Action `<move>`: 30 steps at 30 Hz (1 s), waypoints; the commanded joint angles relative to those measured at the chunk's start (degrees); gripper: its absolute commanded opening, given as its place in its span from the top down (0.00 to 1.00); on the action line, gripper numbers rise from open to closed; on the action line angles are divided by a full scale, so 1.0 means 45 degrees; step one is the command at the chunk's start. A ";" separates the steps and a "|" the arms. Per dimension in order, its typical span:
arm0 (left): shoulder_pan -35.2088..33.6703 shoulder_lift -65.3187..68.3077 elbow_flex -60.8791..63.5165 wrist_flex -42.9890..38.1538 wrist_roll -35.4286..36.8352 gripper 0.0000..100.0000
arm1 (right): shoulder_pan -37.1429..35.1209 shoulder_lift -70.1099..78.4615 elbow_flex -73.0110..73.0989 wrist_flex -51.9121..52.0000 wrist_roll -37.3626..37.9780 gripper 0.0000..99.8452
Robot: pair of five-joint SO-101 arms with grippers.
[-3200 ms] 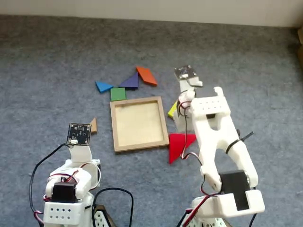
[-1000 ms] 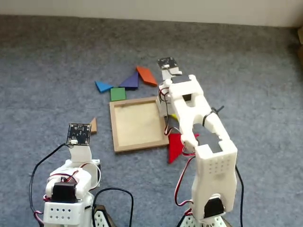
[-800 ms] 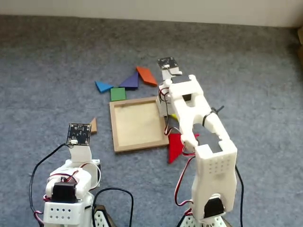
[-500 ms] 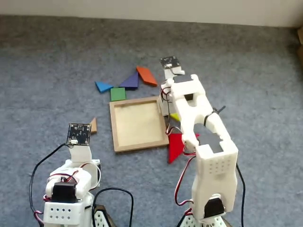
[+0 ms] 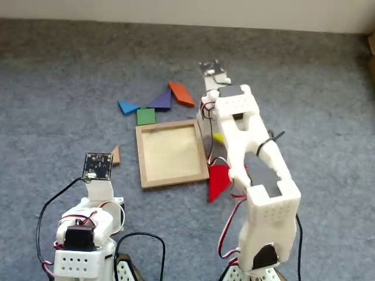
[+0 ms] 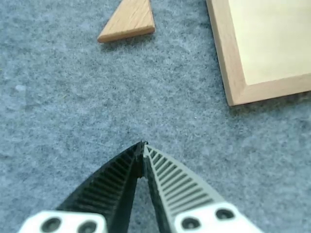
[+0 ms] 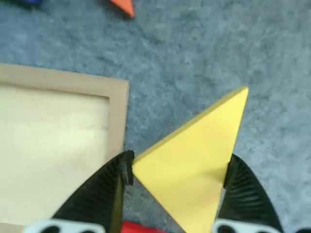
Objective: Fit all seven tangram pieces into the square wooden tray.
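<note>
The square wooden tray [image 5: 171,153] is found empty; a yellow triangular wooden piece [image 7: 194,165] is pinched by the right gripper [image 7: 179,167] beside it, so all seven remain to be fitted.

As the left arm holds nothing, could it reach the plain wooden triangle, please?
Probably yes: only bare carpet lies between the shut left gripper and the wooden triangle; the tray sits off to the side.

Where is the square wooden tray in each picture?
High view: the tray lies mid-picture on the grey carpet.
Left wrist view: a tray corner lies beyond the shut left gripper.
Right wrist view: a tray corner lies beside the yellow triangle in the right gripper.
Shared landmark: the grey carpet.
</note>
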State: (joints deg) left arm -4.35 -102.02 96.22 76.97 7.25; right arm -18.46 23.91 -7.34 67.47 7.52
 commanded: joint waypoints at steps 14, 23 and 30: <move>0.0127 -0.0479 0.0205 0.0059 -0.0039 0.99 | -0.3858 -0.2100 -0.0361 0.1416 -0.2364 0.83; 0.0127 -0.0479 0.0205 0.0059 -0.0039 0.99 | -0.4151 -0.2120 0.2413 -0.1416 -0.2891 0.83; 0.0127 -0.0479 0.0205 0.0059 -0.0039 0.99 | -0.3702 -0.2100 0.2823 -0.1534 -0.2833 0.83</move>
State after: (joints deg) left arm -4.35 -102.02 96.22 76.97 7.25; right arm -36.57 18.46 5.76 61.67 -4.88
